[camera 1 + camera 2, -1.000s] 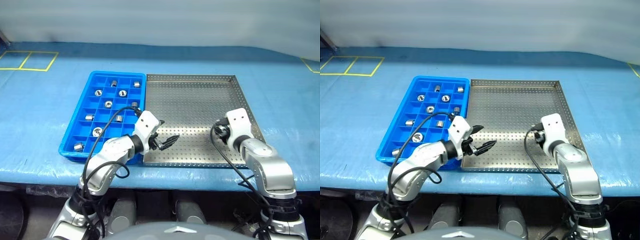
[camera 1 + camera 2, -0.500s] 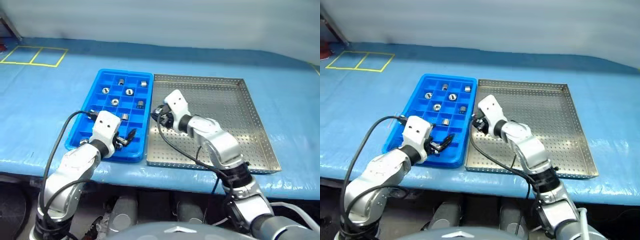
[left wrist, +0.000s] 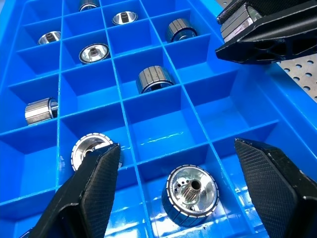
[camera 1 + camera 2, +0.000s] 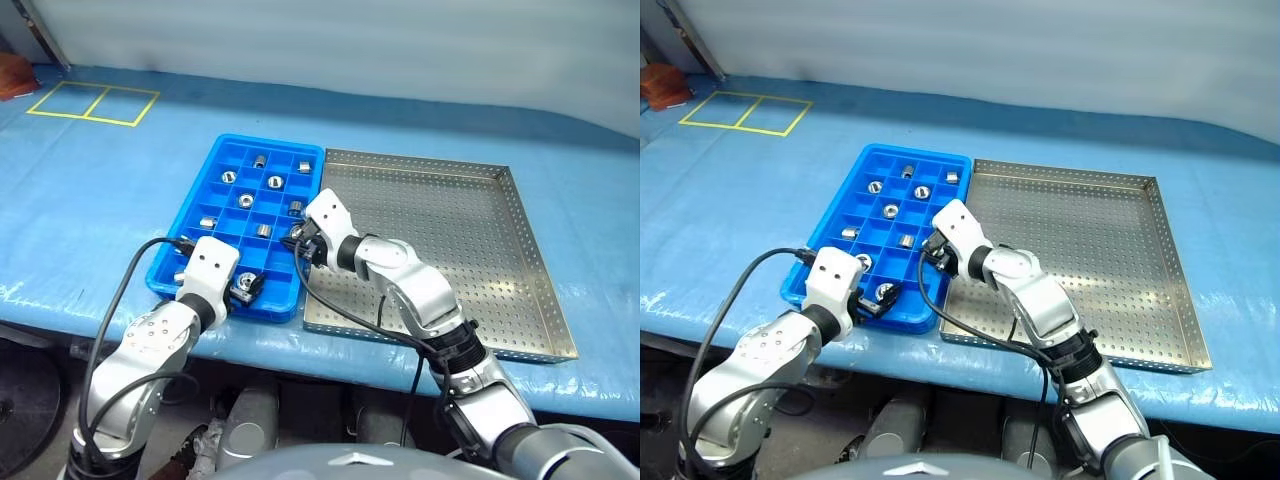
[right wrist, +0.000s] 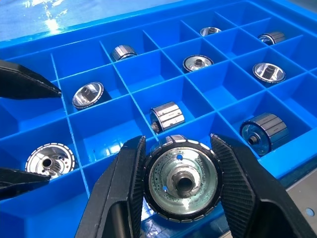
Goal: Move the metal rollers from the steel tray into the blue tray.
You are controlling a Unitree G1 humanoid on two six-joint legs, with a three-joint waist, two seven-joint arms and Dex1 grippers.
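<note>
Blue sheeting covers the long bench (image 4: 90,190), with yellow tape squares marked near its far left corner, and the two trays sit side by side near its front edge. On the left lies the blue tray (image 4: 215,160), on the right the steel tray (image 4: 520,240), their long sides touching or nearly so; the steel tray's perforated floor looks bare where it shows, so this may be the last of the metal rollers (image 5: 163,116) to be moved. The step in hand is the delivery: the right gripper (image 5: 181,181) is pinching a roller (image 5: 182,184) between its two fingers, bore facing the wrist camera, and hovers over the blue tray's right edge, about halfway along it. Below and beyond that load lie filled cells, and the cell directly beneath the fingers seems empty, though the roller hides most of it. The left gripper (image 3: 178,191) stands spread wide and empty over the tray's front right corner, its fingers straddling a roller (image 3: 190,196) already sitting in a front-row cell. The next move calls for the right gripper to settle over an unoccupied compartment, lower until the roller clears the grid walls, then part its fingers. The risk, I judge, is the roller landing on a divider or on top of a neighbour.
</note>
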